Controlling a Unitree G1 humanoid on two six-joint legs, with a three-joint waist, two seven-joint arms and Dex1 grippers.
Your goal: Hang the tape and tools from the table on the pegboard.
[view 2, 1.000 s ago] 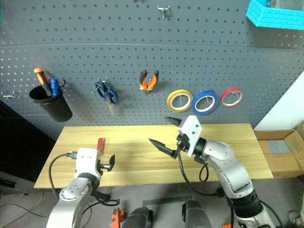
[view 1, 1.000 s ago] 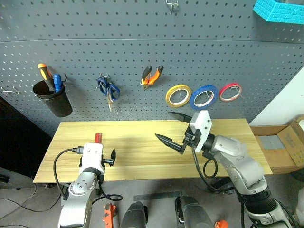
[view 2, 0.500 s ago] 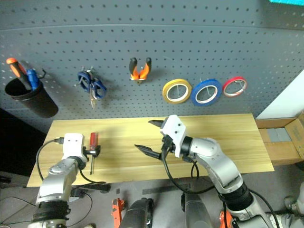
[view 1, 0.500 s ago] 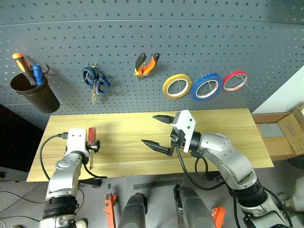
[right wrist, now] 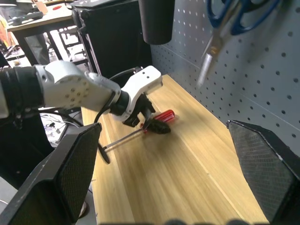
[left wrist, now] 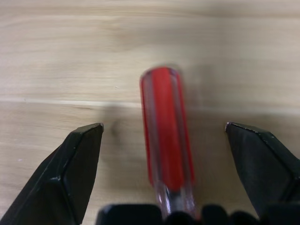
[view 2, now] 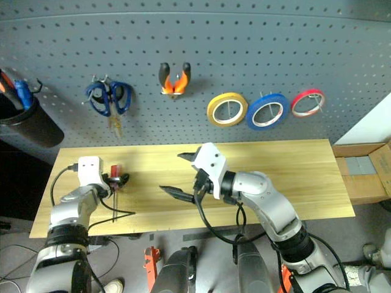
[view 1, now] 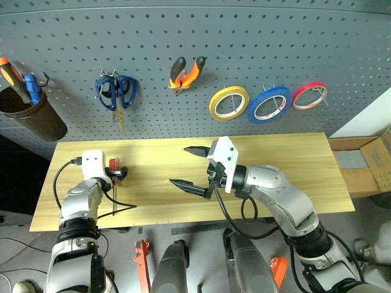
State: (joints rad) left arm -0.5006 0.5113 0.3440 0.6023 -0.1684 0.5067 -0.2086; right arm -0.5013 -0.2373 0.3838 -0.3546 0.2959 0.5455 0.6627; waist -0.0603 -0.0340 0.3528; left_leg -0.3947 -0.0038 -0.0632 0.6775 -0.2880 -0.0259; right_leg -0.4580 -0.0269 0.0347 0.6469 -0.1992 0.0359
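The red-handled screwdriver (left wrist: 166,150) lies on the table (view 1: 293,152) near its left end, shaft pointing toward the front edge. My left gripper (view 1: 117,176) is open, its fingers (left wrist: 79,173) standing on either side of the handle and apart from it. My right gripper (view 1: 183,166) hangs open and empty over the middle of the table, pointing left. On the pegboard (view 1: 244,36) hang the blue-handled scissors (view 1: 113,94), the orange-and-black pliers (view 1: 186,72) and the blue tape (view 1: 269,104).
A yellow roll (view 1: 229,102) and a red roll (view 1: 308,96) hang beside the blue tape. A black cup (view 1: 30,119) with orange and blue-handled screwdrivers hangs at the far left. A cardboard box (view 1: 372,171) sits past the table's right end.
The camera has tipped downward. My left gripper has moved forward from the table's front edge to straddle the screwdriver handle. My right gripper has drifted a little to the left.
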